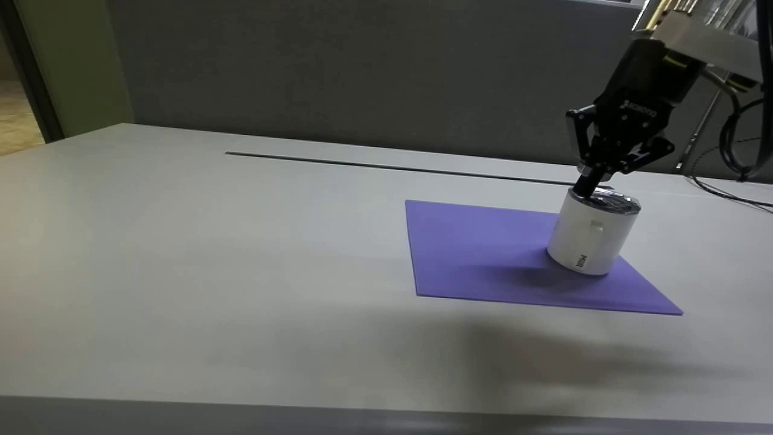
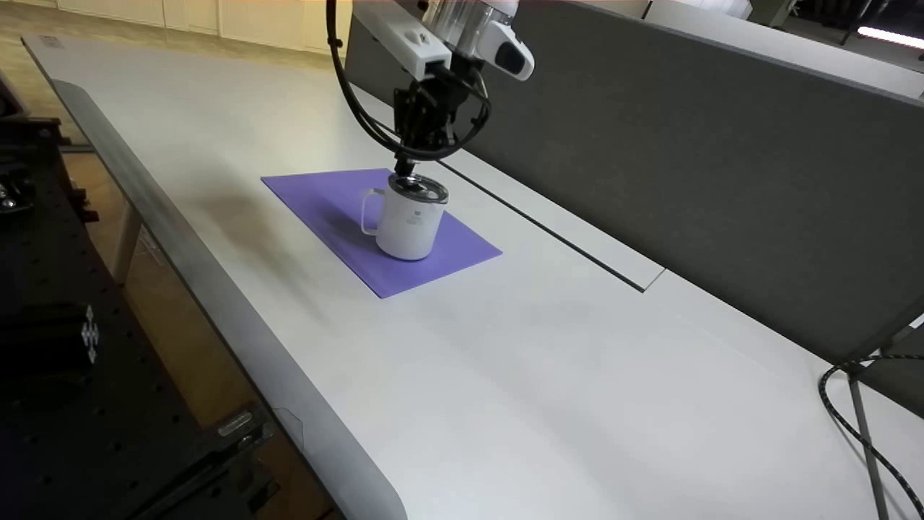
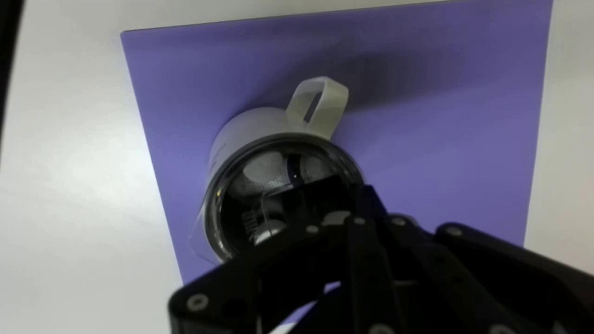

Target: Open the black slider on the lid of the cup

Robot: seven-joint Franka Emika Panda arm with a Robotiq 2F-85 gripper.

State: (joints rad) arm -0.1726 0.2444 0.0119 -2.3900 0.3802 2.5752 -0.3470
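Purple mat (image 1: 471,244) below, the pincer (image 1: 584,190) — fully closed — touches the lid (image 1: 617,202).

Both exterior views look down across the worktop (image 1: 241,260) from well off; the wrist view, close above, shares cup (image 3: 250,125) and mat (image 3: 445,153).

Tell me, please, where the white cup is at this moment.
In an exterior view, the white cup stands toward the right side of the picture, on the right part of the purple mat, with the gripper at the left edge of its lid.
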